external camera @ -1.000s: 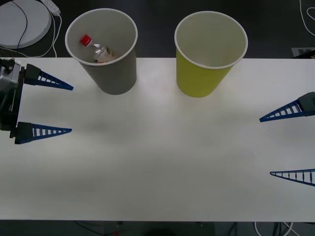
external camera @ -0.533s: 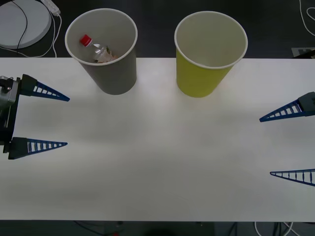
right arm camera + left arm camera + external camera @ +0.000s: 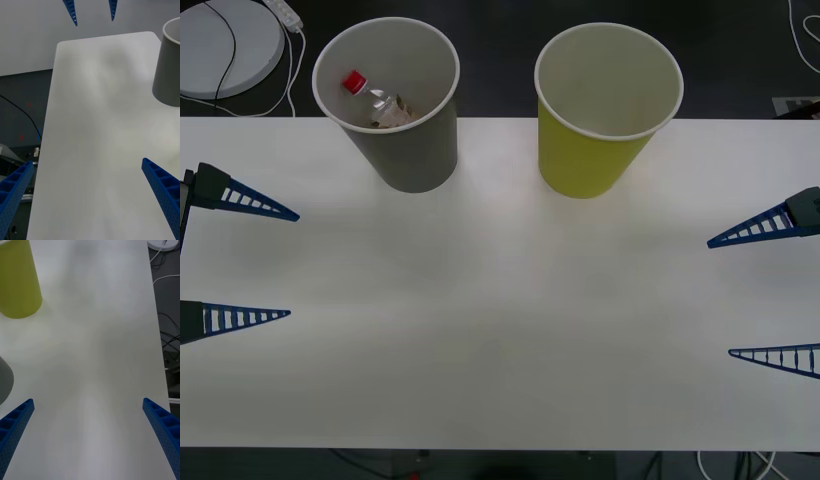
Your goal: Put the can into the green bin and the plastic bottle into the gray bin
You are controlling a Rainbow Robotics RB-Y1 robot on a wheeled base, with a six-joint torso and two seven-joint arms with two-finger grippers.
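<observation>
The gray bin (image 3: 408, 140) stands at the table's far left, and the plastic bottle (image 3: 377, 101) lies tilted inside it, red cap up. To its right is the green bin (image 3: 590, 155), its pale inside bare as far as I see. The can is out of view. My left gripper (image 3: 293, 265) is open at the left table edge, holding nothing. At the right edge my right gripper (image 3: 720, 298) is open and holds nothing. The right wrist view has the gray bin (image 3: 168, 71) beyond its own gripper (image 3: 87, 162). In the left wrist view the green bin (image 3: 17, 281) is past that arm's gripper (image 3: 88, 400).
The white table (image 3: 500, 330) spreads wide between the two grippers and in front of both bins. A white round disc (image 3: 225, 45) with cables lies on the dark floor beyond the far left corner. More cables (image 3: 168, 341) trail on the floor past the table's edge.
My left gripper has drawn back toward the left edge and slid nearer the table's front, still open. The right gripper, both bins and the bottle have not moved.
</observation>
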